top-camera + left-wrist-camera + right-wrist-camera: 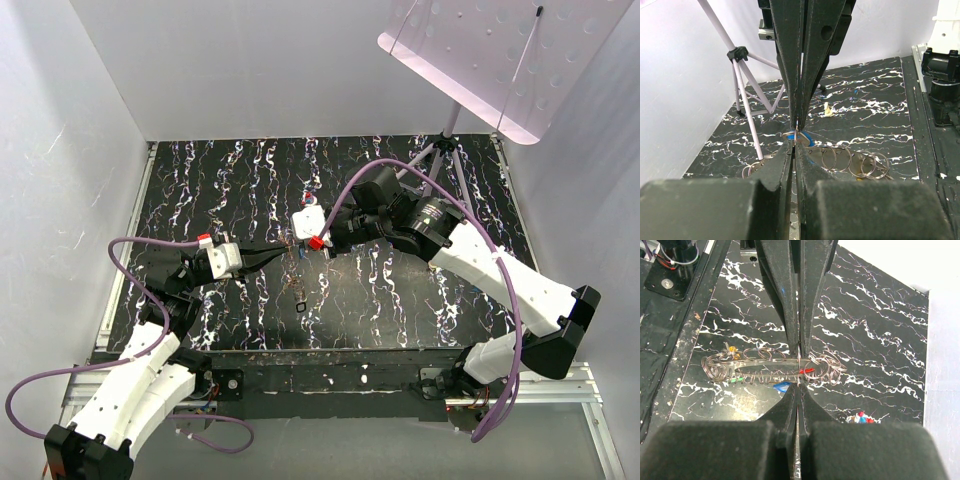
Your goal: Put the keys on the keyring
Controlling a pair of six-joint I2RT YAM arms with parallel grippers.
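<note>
Right wrist: right hand (798,385) and left hand (799,351) both pinch the keyring (767,363) mid-bench, keys (809,371) dangling, threading likely unfinished.

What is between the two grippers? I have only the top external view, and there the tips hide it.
Observer: The keyring, a single thin wire ring; the right gripper and the left gripper are both shut on it above a flat bundle of rings.
Operator: Are there keys on it?
Observer: The right wrist view shows keys with red, blue and green caps among the rings; whether they are threaded on, I cannot tell.
Operator: Does anything else lie nearby?
Observer: A small beige lump lies beyond the grippers, apart from the rings, in the left wrist view.
</note>
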